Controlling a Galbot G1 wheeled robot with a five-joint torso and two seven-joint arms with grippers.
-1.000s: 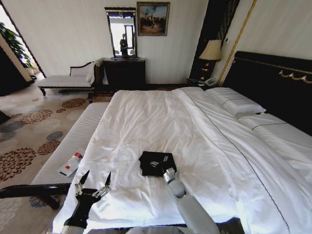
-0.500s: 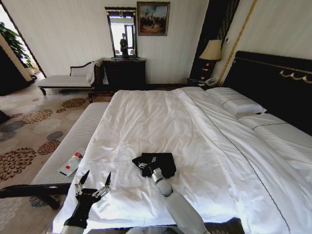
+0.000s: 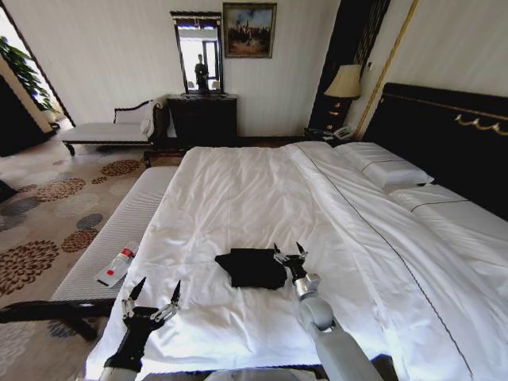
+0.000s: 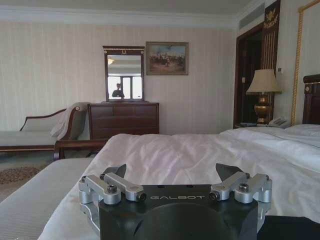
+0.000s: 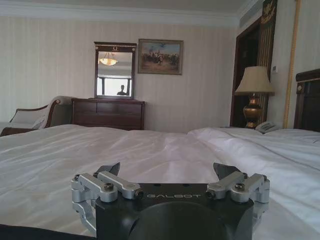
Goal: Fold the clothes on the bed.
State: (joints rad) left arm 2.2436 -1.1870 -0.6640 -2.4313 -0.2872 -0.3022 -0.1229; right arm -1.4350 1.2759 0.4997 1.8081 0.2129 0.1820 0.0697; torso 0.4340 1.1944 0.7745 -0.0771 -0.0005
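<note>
White bed (image 3: 238, 190); folded black T-shirt (image 3: 250, 267) just left of right gripper (image 3: 289, 252) fingers

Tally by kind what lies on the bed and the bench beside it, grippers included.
Black T-shirt, folded, on the bed: 1
White pillows: 2
Bottle on the striped bench: 1
Grippers, left gripper and right gripper, both open: 2
Total: 6
</note>
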